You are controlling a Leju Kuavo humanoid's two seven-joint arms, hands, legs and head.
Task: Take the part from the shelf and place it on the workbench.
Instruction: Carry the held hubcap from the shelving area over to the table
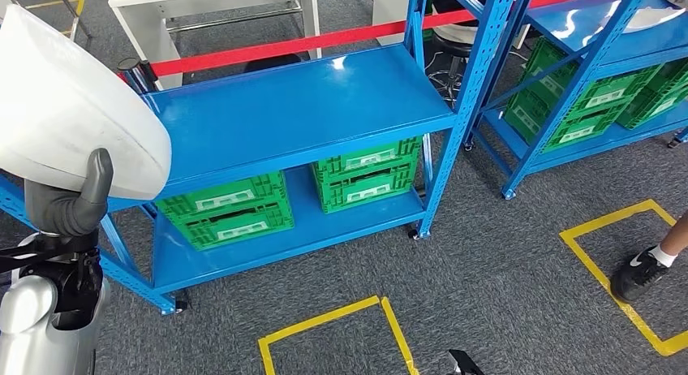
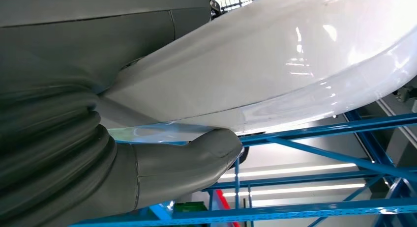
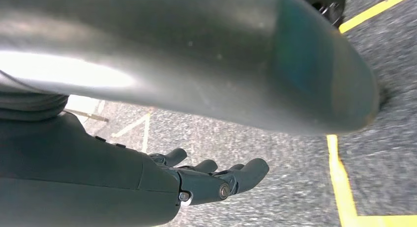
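Note:
The part is a large white curved shell (image 1: 69,107), raised at the left of the head view in front of the blue shelf (image 1: 292,107). My left hand (image 1: 69,200) grips it from below, the grey thumb pressed against its lower edge. In the left wrist view the same white shell (image 2: 295,65) spans the picture, with my thumb (image 2: 196,160) under its rim. My right hand (image 3: 206,180) hangs low over the grey carpet, fingers apart and holding nothing.
Green crates (image 1: 231,209) sit on the shelf's lower level, and more green crates (image 1: 592,99) stand in a second blue rack at the right. Yellow tape squares (image 1: 333,330) mark the carpet. A person's shoe (image 1: 641,269) stands at the right edge. A red bar (image 1: 324,38) runs behind the shelf.

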